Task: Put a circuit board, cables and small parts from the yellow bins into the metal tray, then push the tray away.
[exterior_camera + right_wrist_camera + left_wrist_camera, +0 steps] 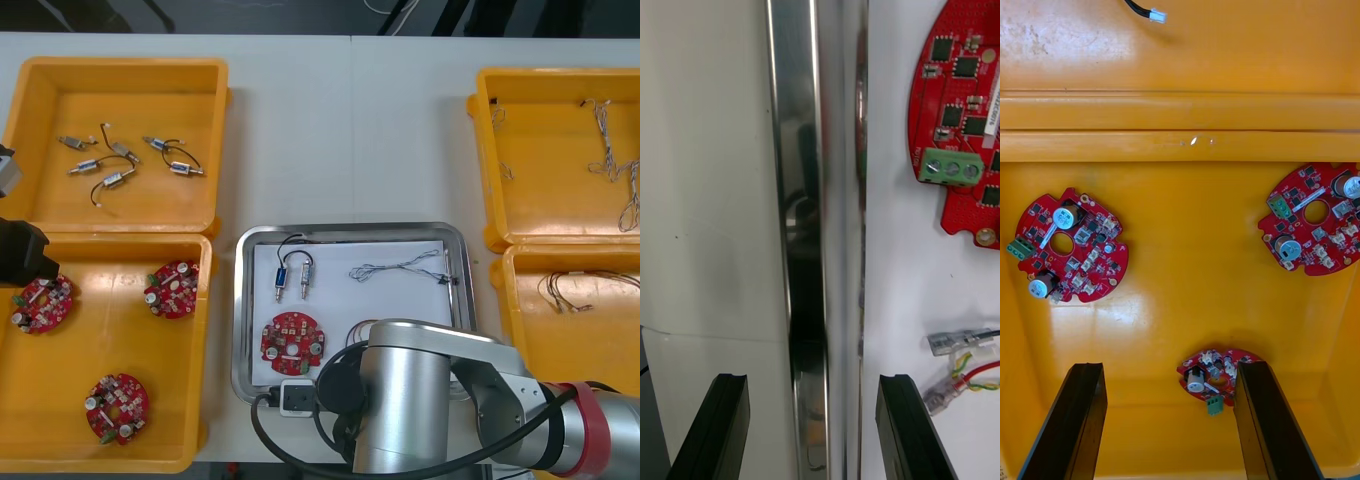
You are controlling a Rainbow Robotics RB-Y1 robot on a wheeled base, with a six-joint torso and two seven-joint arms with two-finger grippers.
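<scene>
right arm (430, 400): fat silver-grey cylinder link, black round joint cap (338, 385), red band (590, 440) near its far end, black cable (268, 432) looped underneath, small white-and-black box (297, 397) by the cap. left arm (20, 252): black blocky piece, grey bit above. right end effector (812, 379) and left end effector (1169, 367): flat matte black fingers (722, 427).

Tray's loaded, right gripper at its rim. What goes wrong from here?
1. The right gripper stands open astride the metal tray's near rim. The finger inside the tray sits right by the red and yellow cable and its terminal, so it may snag or drag the cable during the push.
2. The red circuit board lies close to that rim, so a finger sliding along it might knock the board.
The left gripper hangs open over the near left yellow bin, out of the way.
</scene>
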